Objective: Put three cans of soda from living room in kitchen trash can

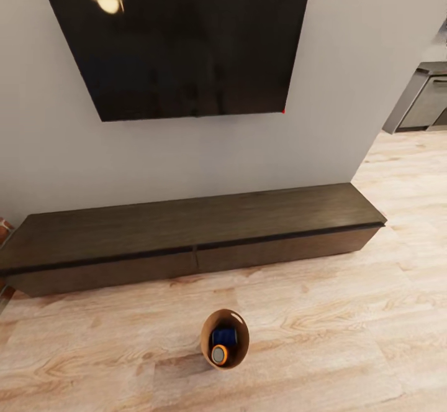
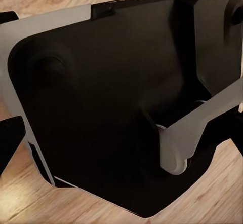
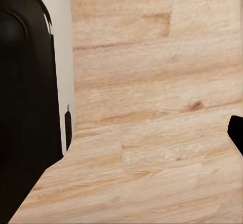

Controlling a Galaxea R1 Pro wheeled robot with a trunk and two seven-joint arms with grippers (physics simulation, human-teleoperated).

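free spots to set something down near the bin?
Bare plank floor on either side of the bin, and between it and the low cabinet, whose long top is bare too. The bin itself is crowded: a blue can and an orange can inside.

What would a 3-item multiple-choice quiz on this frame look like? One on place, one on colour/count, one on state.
1. Where does the trash can stand?
A. On the low dark cabinet
B. On the wood floor in front of the low dark cabinet
C. On a kitchen counter

2. Which cans can be seen inside it?
A. One dark blue and one orange
B. Three orange
C. None

3. What state is the wall TV in?
A. Showing a picture
B. Lying on the floor
C. Dark screen, reflecting a lamp

Answers:
1 B: the bin sits on the floor planks, apart from the cabinet behind it.
2 A: a blue can and an orange can show; whether a third lies under them cannot be told.
3 C: the screen is black with one light spot.
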